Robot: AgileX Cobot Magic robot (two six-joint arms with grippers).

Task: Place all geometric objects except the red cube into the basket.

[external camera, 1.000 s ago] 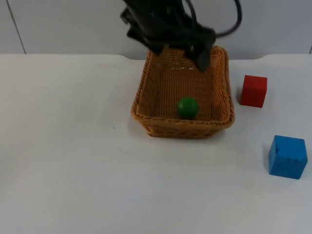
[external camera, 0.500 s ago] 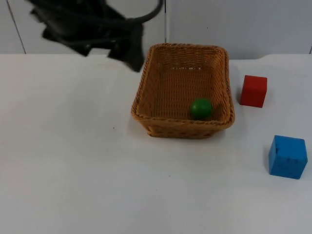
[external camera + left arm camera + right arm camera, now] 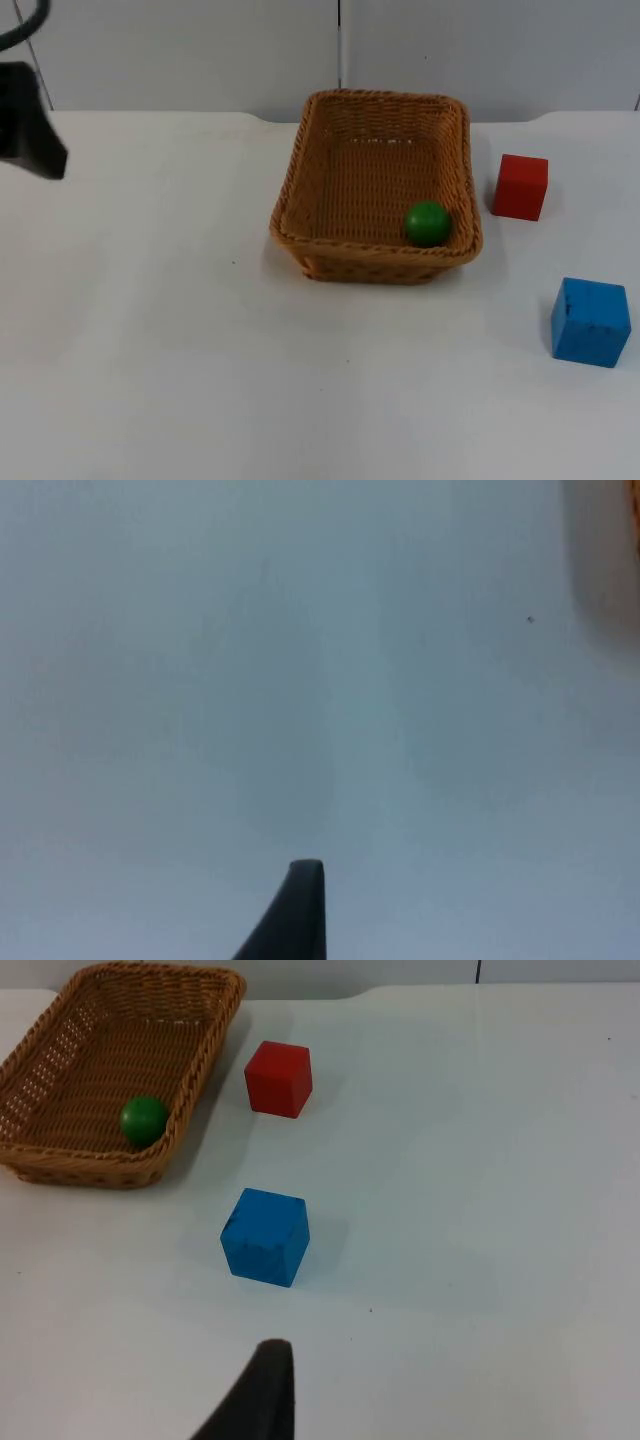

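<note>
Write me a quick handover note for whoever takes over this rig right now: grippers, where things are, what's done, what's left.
Left gripper: at the table's far left edge, away from the woven wicker basket.
Right gripper: waits over the table near the blue cube.
Done: the green ball lies inside the basket, at its near right corner.
Left: the blue cube sits on the white table, right of the basket, and must go in.
The red cube stays on the table beside the basket.
</note>
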